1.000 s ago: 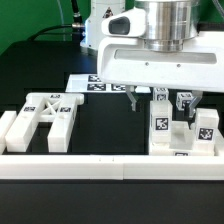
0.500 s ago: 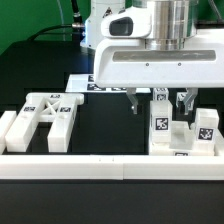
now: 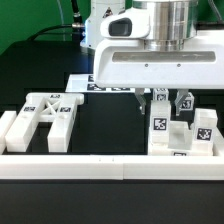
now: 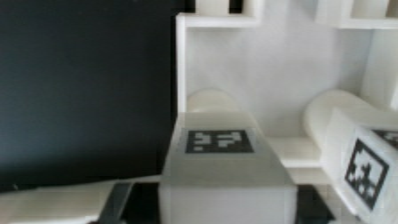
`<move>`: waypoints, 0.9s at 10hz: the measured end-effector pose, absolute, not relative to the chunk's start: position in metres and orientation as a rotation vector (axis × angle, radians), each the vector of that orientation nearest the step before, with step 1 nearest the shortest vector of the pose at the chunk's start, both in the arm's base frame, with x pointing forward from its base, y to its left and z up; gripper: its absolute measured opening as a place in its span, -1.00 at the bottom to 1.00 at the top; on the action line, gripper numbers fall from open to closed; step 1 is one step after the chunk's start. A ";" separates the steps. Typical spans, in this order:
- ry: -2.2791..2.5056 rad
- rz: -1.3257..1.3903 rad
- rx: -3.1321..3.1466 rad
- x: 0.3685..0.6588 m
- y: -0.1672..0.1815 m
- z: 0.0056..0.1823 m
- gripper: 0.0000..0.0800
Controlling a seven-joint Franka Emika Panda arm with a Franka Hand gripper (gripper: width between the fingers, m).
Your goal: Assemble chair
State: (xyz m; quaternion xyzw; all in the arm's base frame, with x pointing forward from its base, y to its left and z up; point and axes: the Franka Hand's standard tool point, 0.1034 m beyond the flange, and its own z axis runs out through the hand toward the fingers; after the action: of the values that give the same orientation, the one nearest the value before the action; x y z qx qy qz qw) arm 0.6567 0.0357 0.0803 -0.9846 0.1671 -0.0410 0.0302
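Observation:
The chair lies in loose white parts. An X-braced frame [image 3: 45,115] rests at the exterior view's left. At the right stands a cluster of tagged blocks and panels [image 3: 185,135]. My gripper [image 3: 160,104] hangs over that cluster, its dark fingers [image 3: 141,102] standing on either side of an upright white leg [image 3: 160,93]. In the wrist view the tagged leg [image 4: 219,140] fills the gap of the gripper [image 4: 219,200], with both fingers against its sides. Another tagged leg [image 4: 365,140] lies right beside it on a white panel [image 4: 222,60].
The marker board [image 3: 85,83] lies behind the arm on the black table. A long low white border rail [image 3: 100,165] runs along the front. Bare black table [image 3: 105,125] separates the frame from the right cluster.
The fingers have drawn in from wide apart until they sit against the upright leg. The arm itself has barely shifted; the right cluster has moved slightly left.

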 end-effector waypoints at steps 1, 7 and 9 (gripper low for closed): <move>0.734 -0.120 -2.973 0.658 0.034 0.080 -0.28; 1.580 -0.053 -2.563 0.658 0.031 0.080 -0.27; 1.848 -0.030 -2.358 0.658 0.037 0.079 -0.27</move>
State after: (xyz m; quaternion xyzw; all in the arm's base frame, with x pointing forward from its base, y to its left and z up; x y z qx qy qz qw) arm 0.6584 0.0368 0.0794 -0.7849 0.6153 -0.0099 0.0726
